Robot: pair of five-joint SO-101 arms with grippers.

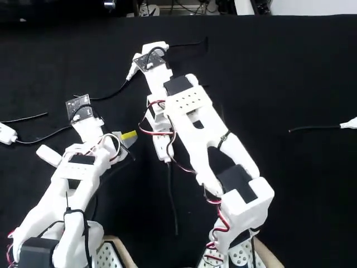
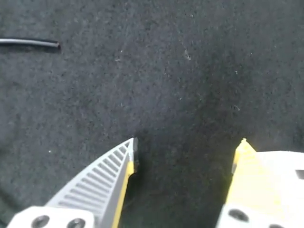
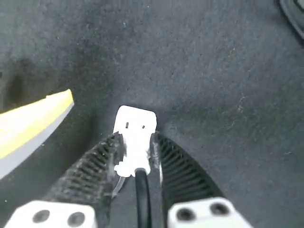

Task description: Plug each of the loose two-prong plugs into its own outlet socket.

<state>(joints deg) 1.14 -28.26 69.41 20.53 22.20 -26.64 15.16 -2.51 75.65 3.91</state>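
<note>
Grips a white connector point(image 3: 137, 126) tight in the right gripper point(image 3: 137, 138), long side in line with the fingers point(image 3: 185, 175), two-slot face looking toward the wrist camera. Has the left gripper point(image 2: 187, 142) spread wide and empty just beside it, over the black table point(image 2: 166, 71). Farther off, one loose plug point(image 1: 6, 133) at the table's left edge, nearer the left arm; a second plug point(image 1: 349, 123) far right. Probably the left gripper's plug to fetch

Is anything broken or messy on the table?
Nothing looks broken or spilled. The right gripper holds a white connector squarely between its fingers, and the left gripper is open over the black cloth.
</note>
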